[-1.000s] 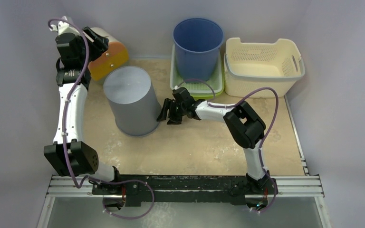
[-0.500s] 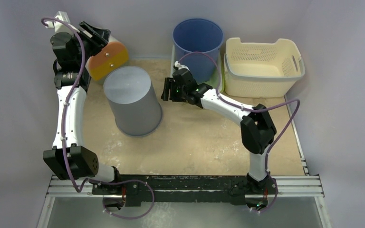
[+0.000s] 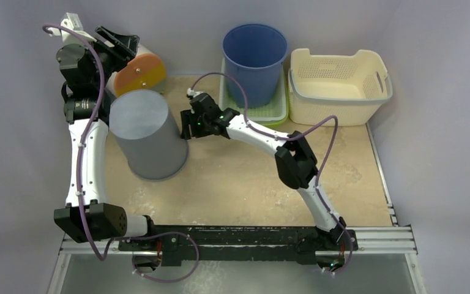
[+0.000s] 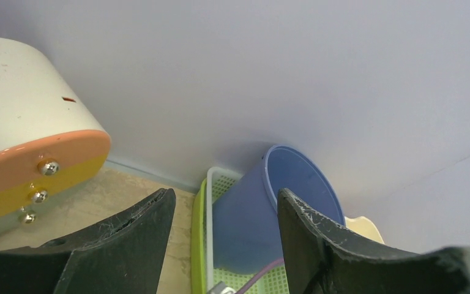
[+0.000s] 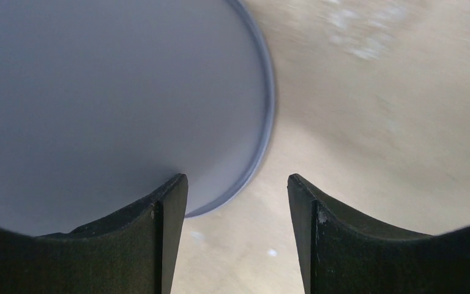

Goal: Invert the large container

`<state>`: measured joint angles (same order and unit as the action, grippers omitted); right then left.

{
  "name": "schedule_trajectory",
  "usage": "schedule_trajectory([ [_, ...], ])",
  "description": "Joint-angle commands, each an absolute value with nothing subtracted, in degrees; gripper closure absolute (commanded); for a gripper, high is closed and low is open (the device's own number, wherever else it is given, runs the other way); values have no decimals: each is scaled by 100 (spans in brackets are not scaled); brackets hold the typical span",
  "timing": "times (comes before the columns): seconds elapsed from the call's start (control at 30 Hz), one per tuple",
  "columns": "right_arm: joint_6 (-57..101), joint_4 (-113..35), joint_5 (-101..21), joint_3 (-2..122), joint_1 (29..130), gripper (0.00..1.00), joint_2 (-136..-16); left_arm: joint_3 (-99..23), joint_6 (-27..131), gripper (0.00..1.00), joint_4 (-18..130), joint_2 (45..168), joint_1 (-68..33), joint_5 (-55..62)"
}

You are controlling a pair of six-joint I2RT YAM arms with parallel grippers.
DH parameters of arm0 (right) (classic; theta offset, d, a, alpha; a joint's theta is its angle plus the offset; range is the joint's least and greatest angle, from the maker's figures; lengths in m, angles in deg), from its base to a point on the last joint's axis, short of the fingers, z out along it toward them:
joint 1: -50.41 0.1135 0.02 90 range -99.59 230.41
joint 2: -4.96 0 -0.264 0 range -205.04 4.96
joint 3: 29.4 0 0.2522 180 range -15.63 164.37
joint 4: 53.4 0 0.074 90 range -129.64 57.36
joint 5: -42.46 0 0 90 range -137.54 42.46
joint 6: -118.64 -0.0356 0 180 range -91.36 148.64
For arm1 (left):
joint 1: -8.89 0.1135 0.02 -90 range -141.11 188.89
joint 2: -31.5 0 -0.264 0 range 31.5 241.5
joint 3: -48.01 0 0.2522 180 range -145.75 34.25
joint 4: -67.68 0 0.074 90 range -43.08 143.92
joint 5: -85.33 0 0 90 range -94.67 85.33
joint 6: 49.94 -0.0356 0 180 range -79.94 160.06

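Left arm: runs up the left side of the table [image 3: 251,177], elbow high near the base and wrist raised at the far left corner. My left gripper [image 3: 117,41] hangs above the cream box [image 3: 136,70], which has an orange and yellow end. Jaws spread wide, nothing between them.

Right arm: reaches from its base across the middle toward the left, forearm low. My right gripper [image 3: 186,125] sits just beside the right wall of the grey bin [image 3: 147,131]. Jaws apart, gripping nothing.

Grey bin: left of centre on the table, closed bottom up, wide rim down.

Left wrist view: between the parted fingers of the left gripper [image 4: 224,196] I see the back wall, the blue bucket [image 4: 281,208] standing in the green tray [image 4: 199,245], and the cream box [image 4: 30,171] at left. The grey bin does not show here.

Right wrist view: only this one gives the grey bin [image 5: 98,92] close up. Its wall and rim fill the upper left and bare table [image 5: 373,122] lies to the right. In the right gripper [image 5: 237,180], the left finger overlaps the rim; I cannot tell whether it touches. The picture is blurred.

The overhead view shows the cream basket [image 3: 339,79] at far right.
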<state>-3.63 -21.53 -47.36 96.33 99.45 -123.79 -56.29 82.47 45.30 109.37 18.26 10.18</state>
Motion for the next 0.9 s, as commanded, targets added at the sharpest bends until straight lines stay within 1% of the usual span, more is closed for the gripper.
schedule_trajectory([
  [0.0,-272,-2390,-3882,10857,10199,36,-12782,-5705,8266,39,4757,10698,1872,1124],
  [0.1,-330,-2384,-3474,11664,10200,36,-13308,-5565,8271,39,4799,10646,1873,1123],
  [0.17,-330,-2577,-3122,11879,10200,36,-13482,-5476,8277,39,4819,10620,1874,1124],
  [0.4,-123,-3586,-1552,11442,10200,38,-13369,-5235,8313,39,4937,10652,1873,1104],
  [0.67,308,-3482,-628,11367,10196,39,-13265,-5016,8444,39,5217,10778,1867,1088],
  [0.87,368,-3556,-367,11144,10193,39,-13121,-5020,8466,39,5218,10918,1865,1081],
])
